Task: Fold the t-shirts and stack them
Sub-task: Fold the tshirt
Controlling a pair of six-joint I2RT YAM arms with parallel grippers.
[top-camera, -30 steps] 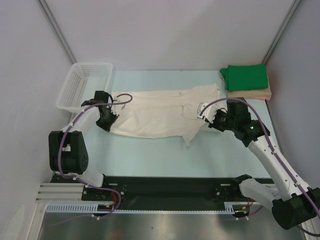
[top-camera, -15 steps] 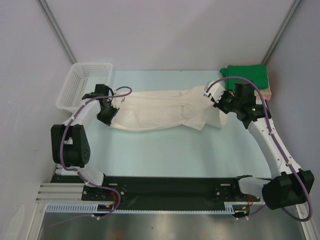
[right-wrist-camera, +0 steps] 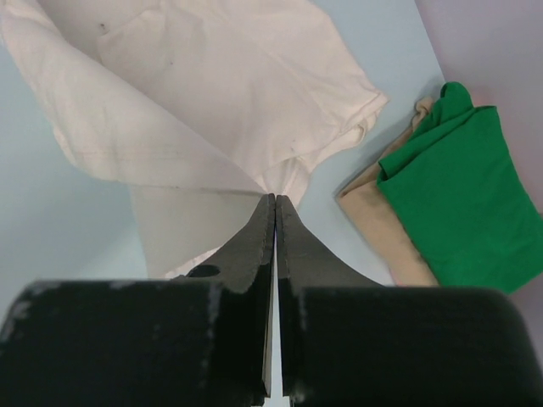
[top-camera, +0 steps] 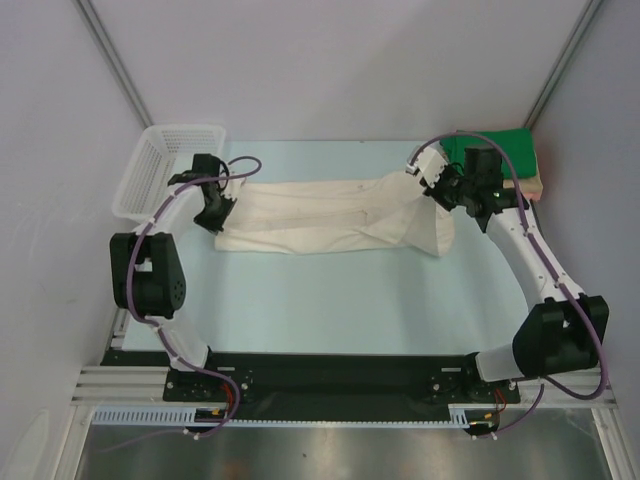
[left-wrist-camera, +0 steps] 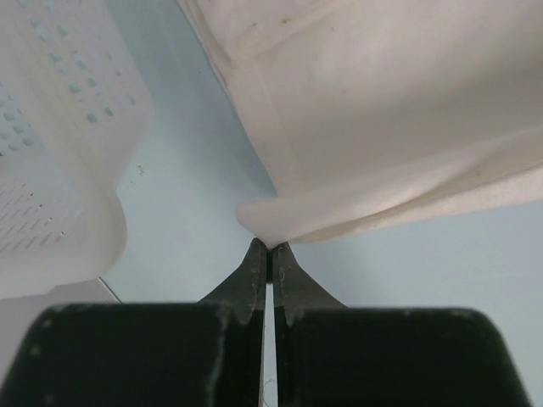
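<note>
Shirt in play: cream-white soft cloth t-shirt [top-camera: 330, 215], stretched left to right across the far half of the pale blue bench [top-camera: 330, 300], raised at both ends.
Left gripper [left-wrist-camera: 269, 248]: jaws pinched tight on the shirt's left edge, just beside the white plastic lattice basket [top-camera: 160, 165] in the far-left corner.
Right gripper [right-wrist-camera: 275, 199]: clamped on the shirt's right end, cloth draping below it.
Stack: bright green folded tee [right-wrist-camera: 458, 186] sits on the peach-tan folded tee [right-wrist-camera: 386, 229], far-right corner.
</note>
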